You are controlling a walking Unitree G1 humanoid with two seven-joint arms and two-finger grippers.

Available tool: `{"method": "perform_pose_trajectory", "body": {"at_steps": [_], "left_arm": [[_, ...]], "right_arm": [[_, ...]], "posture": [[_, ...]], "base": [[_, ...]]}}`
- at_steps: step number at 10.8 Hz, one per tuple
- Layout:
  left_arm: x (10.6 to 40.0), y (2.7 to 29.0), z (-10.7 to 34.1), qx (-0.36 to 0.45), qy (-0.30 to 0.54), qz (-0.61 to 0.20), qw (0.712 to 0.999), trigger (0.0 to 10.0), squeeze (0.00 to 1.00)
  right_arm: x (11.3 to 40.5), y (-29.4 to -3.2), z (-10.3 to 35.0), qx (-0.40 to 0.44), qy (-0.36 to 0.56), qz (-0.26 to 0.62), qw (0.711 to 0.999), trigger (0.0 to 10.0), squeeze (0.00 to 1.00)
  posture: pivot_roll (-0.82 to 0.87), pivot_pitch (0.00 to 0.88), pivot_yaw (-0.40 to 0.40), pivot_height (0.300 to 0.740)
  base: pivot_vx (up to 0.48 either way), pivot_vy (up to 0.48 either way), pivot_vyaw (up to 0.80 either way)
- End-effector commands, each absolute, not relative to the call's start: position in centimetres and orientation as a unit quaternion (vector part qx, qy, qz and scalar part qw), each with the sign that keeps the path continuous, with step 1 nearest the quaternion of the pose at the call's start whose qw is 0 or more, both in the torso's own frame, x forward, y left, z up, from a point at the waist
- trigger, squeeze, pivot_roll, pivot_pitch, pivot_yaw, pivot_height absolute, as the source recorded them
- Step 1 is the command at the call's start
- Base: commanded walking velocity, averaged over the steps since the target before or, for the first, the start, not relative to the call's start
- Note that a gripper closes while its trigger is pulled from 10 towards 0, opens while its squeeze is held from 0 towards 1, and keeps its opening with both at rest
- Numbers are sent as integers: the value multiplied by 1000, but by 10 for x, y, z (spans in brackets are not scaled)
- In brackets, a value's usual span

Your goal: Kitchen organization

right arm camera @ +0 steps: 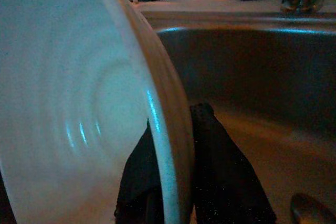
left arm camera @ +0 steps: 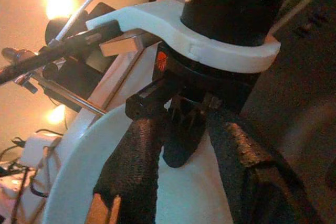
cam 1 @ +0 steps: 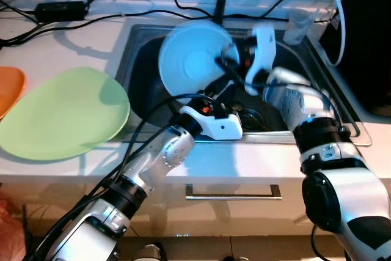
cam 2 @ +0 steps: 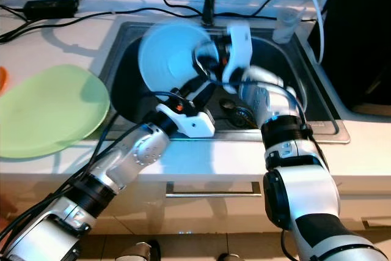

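The sink lies below both jaws; the pale blue plate stands on edge over it, face toward the worktop; right gripper jaws clamp its rim; left gripper jaws straddle the near edge, open, not clamped.

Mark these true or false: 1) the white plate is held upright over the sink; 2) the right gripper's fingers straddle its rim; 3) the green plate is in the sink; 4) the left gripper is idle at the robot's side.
1) The white plate is held upright over the sink: true.
2) The right gripper has a finger on each side of its rim: true.
3) False. The green plate lies on the counter, on the sink's left.
4) False. The left gripper reaches into the sink at the white plate's lower edge.
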State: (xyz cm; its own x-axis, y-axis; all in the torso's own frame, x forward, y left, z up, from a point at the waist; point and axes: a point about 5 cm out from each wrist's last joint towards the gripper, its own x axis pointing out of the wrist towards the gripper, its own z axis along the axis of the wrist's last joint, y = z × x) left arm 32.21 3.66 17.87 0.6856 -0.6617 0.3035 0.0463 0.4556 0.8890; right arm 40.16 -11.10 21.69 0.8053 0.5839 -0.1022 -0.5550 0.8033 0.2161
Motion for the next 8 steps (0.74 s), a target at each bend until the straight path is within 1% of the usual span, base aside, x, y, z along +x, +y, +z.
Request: {"method": "perform_pose_trajectory", "body": {"at_steps": [1,2,4,7,8], "left_arm": [[316,37,182,429,-333,-225,809,10000,1000],[311,40,189,399,-344,-225,819,10000,1000],[307,43,190,386,-346,-230,824,10000,1000],[307,64,193,343,-305,-203,865,10000,1000],[306,79,195,325,-283,-182,884,10000,1000]], "right_arm": [[402,-114,223,89,69,294,949,10000,0],[402,-114,221,92,65,287,951,10000,0],[402,-111,218,93,62,281,953,10000,0],[399,-115,208,73,62,256,962,10000,0],[398,-122,203,53,55,227,971,10000,0]], "posture": [[12,108,-50,740],[20,110,-51,740],[24,109,-48,740],[30,112,-42,740],[34,118,-39,740]], "base": [[0,0,0],[0,0,0],[0,0,0],[0,0,0],[0,0,0]]}}
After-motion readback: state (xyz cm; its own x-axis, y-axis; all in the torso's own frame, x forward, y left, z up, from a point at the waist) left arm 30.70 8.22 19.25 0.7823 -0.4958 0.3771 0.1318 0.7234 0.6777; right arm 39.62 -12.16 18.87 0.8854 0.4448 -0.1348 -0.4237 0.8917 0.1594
